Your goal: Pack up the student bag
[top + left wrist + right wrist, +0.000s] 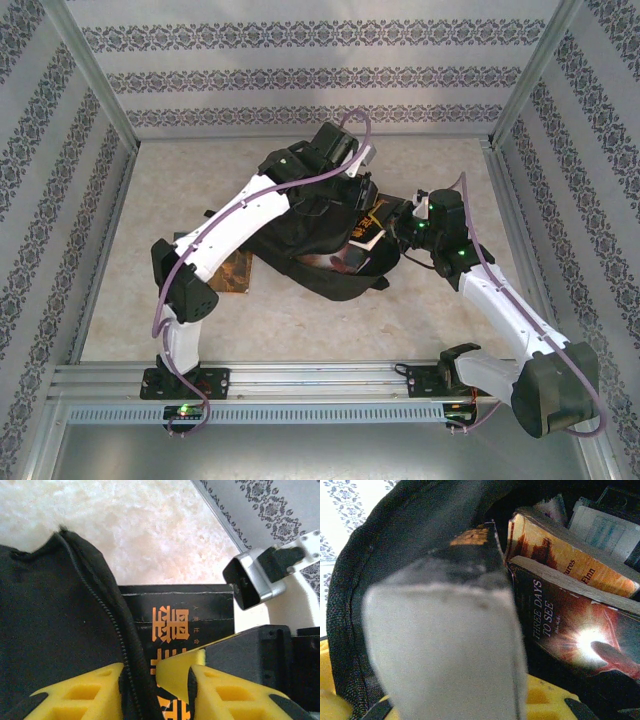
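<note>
We see the bag [310, 262], a black backpack, lying in the middle of the table [300, 330], its mouth open toward the right edge. At that mouth the right gripper [402, 228] pinches a black book [445, 645] and points it into the opening. The left gripper [155, 695] reaches over from the far side. Its yellow fingers [85, 692] straddle the bag's zip rim, but we cannot tell whether they have bitten on it.

We judge the step to be sliding this book in beside the two already inside. To do it well, we would hold the rim high and clear of the book's corner. We would bring the book in flat alongside its neighbours (not across them) and let go only once it is past the zip.

Readable writing: a dark paperback [580, 640] inside reads "THREE DAYS TO SEE". On an orange paperback [560, 550] behind it we can make out only "Finn". The black book's cover bears large orange Chinese characters that we cannot make out. A loose book [236, 272] lies on the table by the bag's left side.
</note>
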Available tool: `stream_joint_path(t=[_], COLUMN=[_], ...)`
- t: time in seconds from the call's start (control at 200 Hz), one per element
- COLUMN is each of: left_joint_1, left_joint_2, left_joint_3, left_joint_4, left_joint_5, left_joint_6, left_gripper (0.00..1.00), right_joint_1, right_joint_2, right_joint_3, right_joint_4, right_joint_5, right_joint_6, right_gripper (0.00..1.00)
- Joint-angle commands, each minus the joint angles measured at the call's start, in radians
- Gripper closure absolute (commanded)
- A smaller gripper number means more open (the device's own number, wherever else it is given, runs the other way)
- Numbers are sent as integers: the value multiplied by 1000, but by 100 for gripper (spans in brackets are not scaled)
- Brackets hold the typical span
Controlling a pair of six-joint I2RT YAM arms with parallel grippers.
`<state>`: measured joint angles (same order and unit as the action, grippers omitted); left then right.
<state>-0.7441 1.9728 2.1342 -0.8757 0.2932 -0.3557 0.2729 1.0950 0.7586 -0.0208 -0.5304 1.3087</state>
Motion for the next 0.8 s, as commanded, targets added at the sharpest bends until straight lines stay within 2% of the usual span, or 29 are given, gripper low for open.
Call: stream_joint_path(t=[0.0, 0.225, 0.27, 0.37, 0.495, 0.63, 0.799], left_joint_1=[9, -1, -5, -24, -26, -24, -13], left_joint_2=[27, 35, 39, 53, 39, 33, 35], left_joint_3=[39, 41, 40, 48, 96, 248, 392], left_joint_4=[-66, -127, -132, -149, -158, -223, -326], left_joint_5=[26, -62, -67, -83, -155, -272, -328], left_joint_6=[-28, 21, 30, 70, 72, 120, 179], left_gripper=[61, 55, 64, 100, 100, 100, 100], right_joint_1=[7, 10, 10, 14, 14, 13, 19], right_joint_2=[-39, -51, -54, -62, -89, -132, -184], right_joint_3=[58, 44, 38, 26, 11, -54, -149], right_joint_4=[113, 119, 123, 120, 70, 38, 33], right_joint_5=[-48, -41, -40, -35, -27, -11, 40], right_joint_6=[-34, -38, -38, -47, -107, -157, -201], right_gripper=[100, 100, 100, 100, 100, 100, 100])
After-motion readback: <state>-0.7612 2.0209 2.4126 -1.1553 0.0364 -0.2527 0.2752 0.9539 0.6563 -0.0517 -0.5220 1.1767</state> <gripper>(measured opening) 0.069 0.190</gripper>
